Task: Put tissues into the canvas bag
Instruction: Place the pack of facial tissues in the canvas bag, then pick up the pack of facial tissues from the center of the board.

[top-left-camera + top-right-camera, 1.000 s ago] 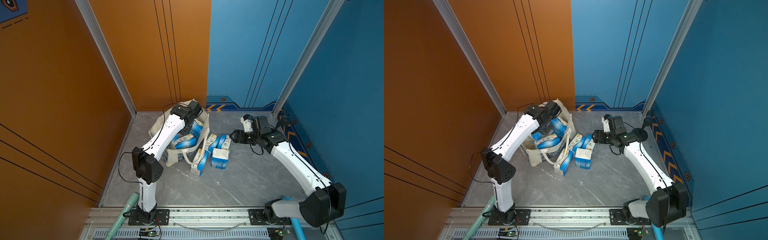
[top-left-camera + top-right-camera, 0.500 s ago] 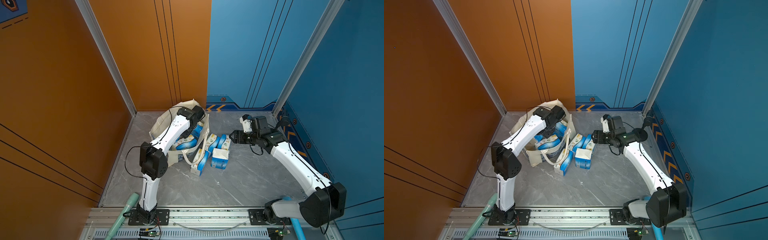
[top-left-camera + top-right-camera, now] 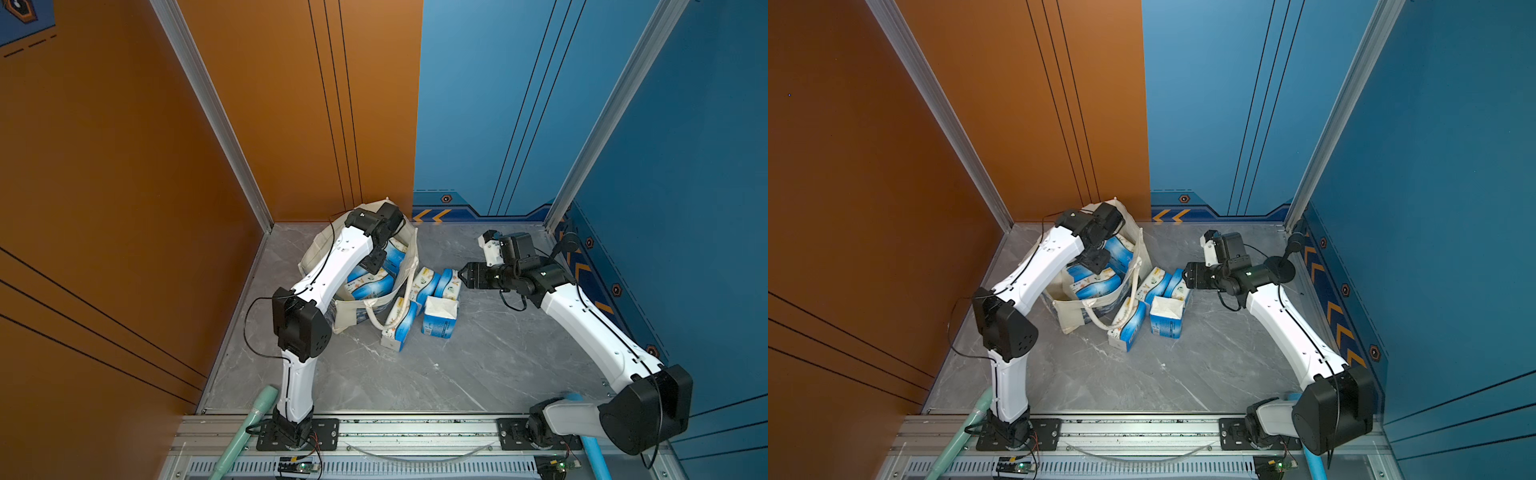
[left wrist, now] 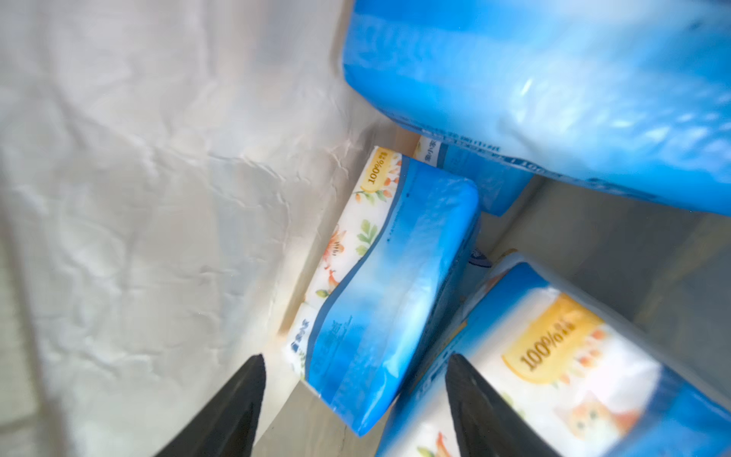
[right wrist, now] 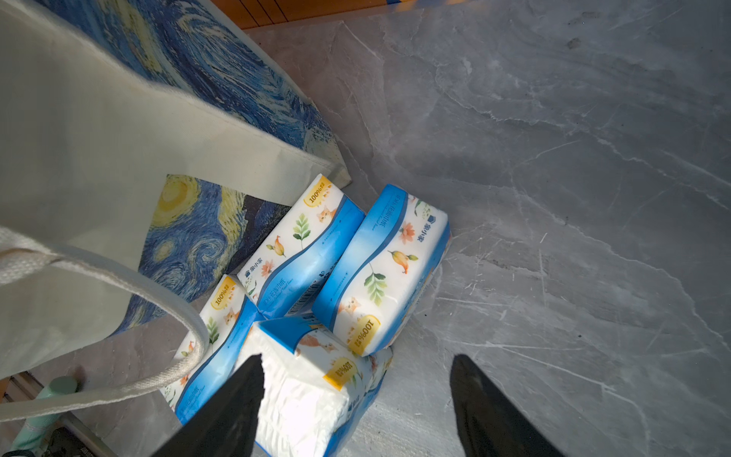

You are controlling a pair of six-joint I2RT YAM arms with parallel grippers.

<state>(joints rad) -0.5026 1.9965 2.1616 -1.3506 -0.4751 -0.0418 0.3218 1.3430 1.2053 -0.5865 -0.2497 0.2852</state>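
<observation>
The tissues (image 3: 371, 286) are split. Several packs lie inside the canvas bag (image 3: 351, 318), and four loose packs (image 3: 1156, 286) huddle on the tabletop (image 3: 478, 365) just beside the bag's right wall, one stood on end with its white end up. The bag stands open near the back edge, toward the back left corner. Its front panel is folded down and a loop handle (image 5: 194, 336) is draped over the nearest loose pack.

From the loose packs to the front and right edges the grey marble lies bare — wide room there. Behind the bag the orange wall (image 3: 291, 124) is close.

The left arm (image 3: 332, 266) arches over the bag's left rim. The left gripper (image 4: 354, 376) points down into the mouth, fingers spread and gripping nothing, a pack close beneath the gap. The right arm (image 3: 590, 324) reaches in from the front right corner, and the right gripper (image 5: 356, 376) hovers over the loose packs, fingers apart and empty.

The left arm hides much of the bag's inside — the packs there cannot be counted.
</observation>
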